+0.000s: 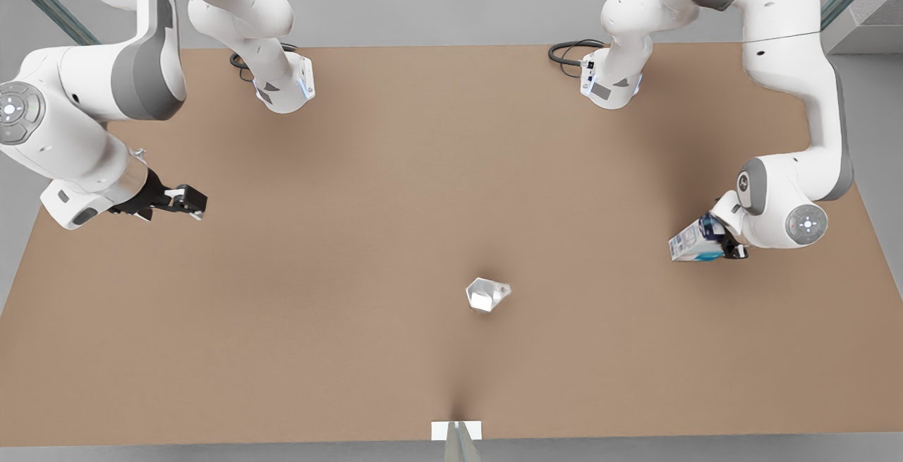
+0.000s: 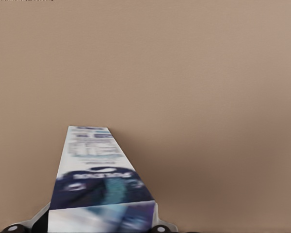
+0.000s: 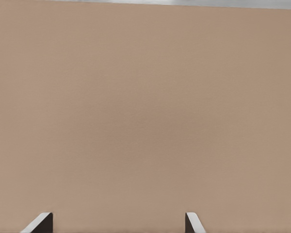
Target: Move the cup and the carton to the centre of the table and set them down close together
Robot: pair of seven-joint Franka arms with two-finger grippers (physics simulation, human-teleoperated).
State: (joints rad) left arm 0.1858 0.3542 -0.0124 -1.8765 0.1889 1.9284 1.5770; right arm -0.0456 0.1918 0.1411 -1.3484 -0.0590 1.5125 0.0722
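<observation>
Cup (image 1: 486, 295): lies tipped on the bench (image 1: 367, 250), near the middle of its near half, well apart from both grippers.
Carton (image 1: 694, 240): far to the front view's right of the cup, tilted, held off the bench; in the left wrist view the carton (image 2: 98, 187) runs out from the gripper over bare bench (image 2: 194, 87).
Left gripper (image 1: 726, 242): on the cup's right in the front view, its fingers (image 2: 161, 227) clamped on the carton's end.
Right gripper (image 1: 185, 201): far to the cup's left in the front view, above the bench, waiting; its fingers (image 3: 193, 222) are spread apart with nothing between them, over bare bench (image 3: 145, 107).
</observation>
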